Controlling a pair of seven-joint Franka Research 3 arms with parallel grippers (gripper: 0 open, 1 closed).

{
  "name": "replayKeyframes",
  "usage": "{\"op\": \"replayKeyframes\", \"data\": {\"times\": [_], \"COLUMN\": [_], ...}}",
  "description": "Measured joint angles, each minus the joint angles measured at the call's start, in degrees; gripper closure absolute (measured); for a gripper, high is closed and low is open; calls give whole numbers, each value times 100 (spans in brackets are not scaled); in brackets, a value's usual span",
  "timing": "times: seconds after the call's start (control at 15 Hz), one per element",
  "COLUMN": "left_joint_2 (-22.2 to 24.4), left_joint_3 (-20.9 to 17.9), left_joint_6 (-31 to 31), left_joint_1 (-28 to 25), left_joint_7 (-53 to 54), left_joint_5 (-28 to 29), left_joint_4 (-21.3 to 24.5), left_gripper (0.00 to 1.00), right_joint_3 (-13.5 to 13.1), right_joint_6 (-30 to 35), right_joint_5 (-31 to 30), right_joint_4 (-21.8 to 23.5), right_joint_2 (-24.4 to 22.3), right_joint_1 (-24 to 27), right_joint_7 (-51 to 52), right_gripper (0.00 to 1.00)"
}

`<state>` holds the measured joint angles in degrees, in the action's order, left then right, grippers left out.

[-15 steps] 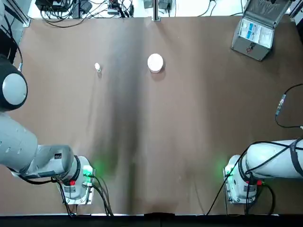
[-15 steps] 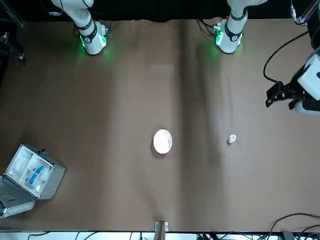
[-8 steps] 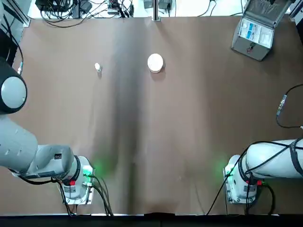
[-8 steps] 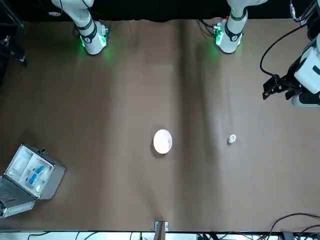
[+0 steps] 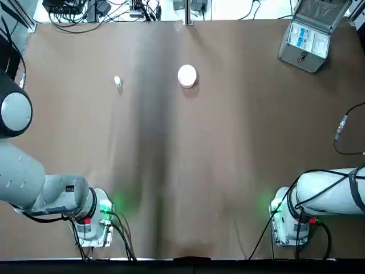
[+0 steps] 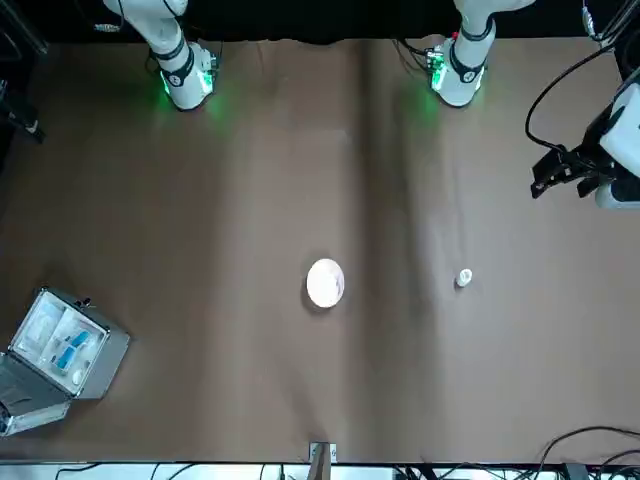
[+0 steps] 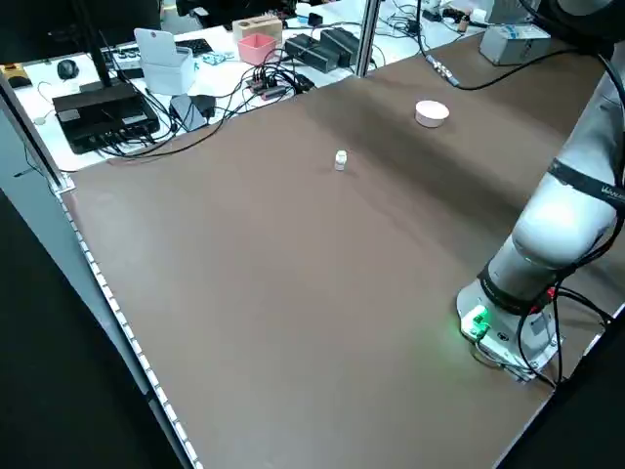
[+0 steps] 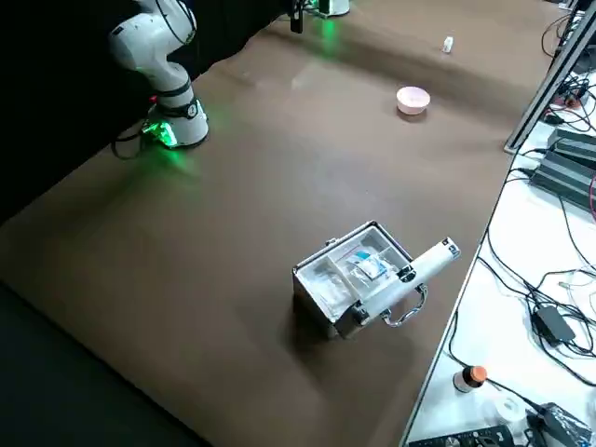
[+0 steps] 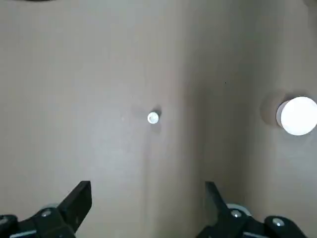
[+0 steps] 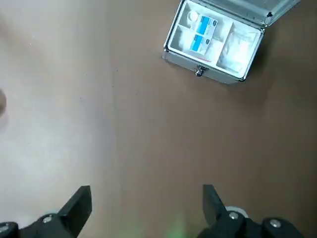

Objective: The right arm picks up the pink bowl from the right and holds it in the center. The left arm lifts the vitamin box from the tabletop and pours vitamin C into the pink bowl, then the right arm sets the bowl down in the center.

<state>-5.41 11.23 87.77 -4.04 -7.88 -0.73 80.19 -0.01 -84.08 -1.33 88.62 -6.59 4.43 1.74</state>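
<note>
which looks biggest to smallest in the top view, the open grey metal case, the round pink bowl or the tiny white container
1. Open grey metal case, clearly largest.
2. Round pink bowl.
3. Tiny white container, smallest by far.

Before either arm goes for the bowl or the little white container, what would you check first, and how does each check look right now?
1. Pink bowl upright on the tabletop, nothing crowding it: ok.
2. Vitamin box standing apart from the bowl: ok.
3. Right gripper open and empty: ok.
4. Left gripper open and empty: ok.
5. Open grey case away in the far right corner, clear of the bowl: ok.
6. Vitamin box lid off for pouring: cannot tell.
</note>
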Motion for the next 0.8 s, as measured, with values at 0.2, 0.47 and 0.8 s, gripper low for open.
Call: {"op": "replayKeyframes", "data": {"times": [0.2, 0.47, 0.8], "left_joint_2": [0, -3, -110], "left_joint_3": [-2, -2, 126], "left_joint_6": [0, 80, 338], "left_joint_1": [0, 7, 38], "left_joint_7": [0, -46, -361], "left_joint_5": [0, 1, 439], "left_joint_4": [0, 0, 12], "left_gripper": [0, 0, 0], "right_joint_3": [7, 21, 21], "right_joint_6": [-143, -278, -277], "right_joint_5": [14, 191, 225], "right_joint_4": [155, 295, 346], "right_joint_2": [16, 42, 41], "right_joint_1": [0, 0, 0], "right_joint_7": [-1, -5, -6], "right_gripper": [1, 1, 1]}}
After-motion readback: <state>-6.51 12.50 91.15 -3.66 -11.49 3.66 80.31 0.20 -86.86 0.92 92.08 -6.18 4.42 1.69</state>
